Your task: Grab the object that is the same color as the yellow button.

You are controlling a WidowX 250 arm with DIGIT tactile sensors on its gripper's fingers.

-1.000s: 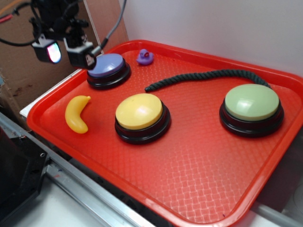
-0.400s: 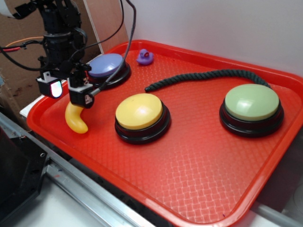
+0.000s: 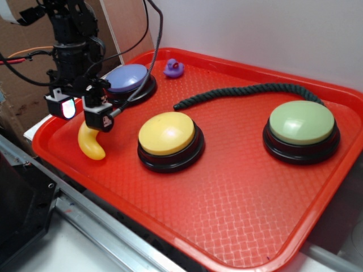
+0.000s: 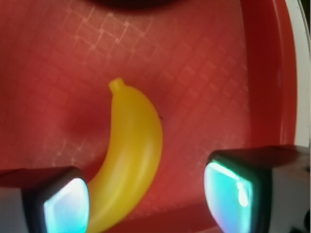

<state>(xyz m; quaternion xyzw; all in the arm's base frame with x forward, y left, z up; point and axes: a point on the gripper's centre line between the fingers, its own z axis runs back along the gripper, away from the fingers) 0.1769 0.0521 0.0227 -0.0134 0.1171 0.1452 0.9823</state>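
I see a big red plastic tray [image 3: 244, 226] with a bumpy waffle floor. Going from left to right, first comes my black robot gripper [image 3: 82, 113], hanging over the tray's left end with its two fingers spread wide apart and nothing between them. One finger pad [image 3: 67, 107] glows pink and white.

Right under it lies the small curved shiny yellow toy banana [image 3: 91, 144]. It rests flat on the tray floor, near the left rim. The gripper hides its top end in the side view.

Behind the gripper sits the round purple-blue button on a black base [image 3: 130, 84]. A black cable runs down past it. Next is the tiny purple toy duck [image 3: 173, 68] by the back rim. In the middle stands the big round yellow button on a black base [image 3: 168, 140], just right of the banana but not touching it. A dark green twisted rope [image 3: 244, 93] lies behind it, stretching to the right. Last is the round pale green button on a black base [image 3: 301, 130].

In the wrist view, the banana [image 4: 131, 155] curves up between my two fingers. Its fat end is right beside the left-hand pad [image 4: 65, 204]. The other pad [image 4: 228, 194] is apart from it, with bare red floor between. I cannot tell how high the pads are above it.
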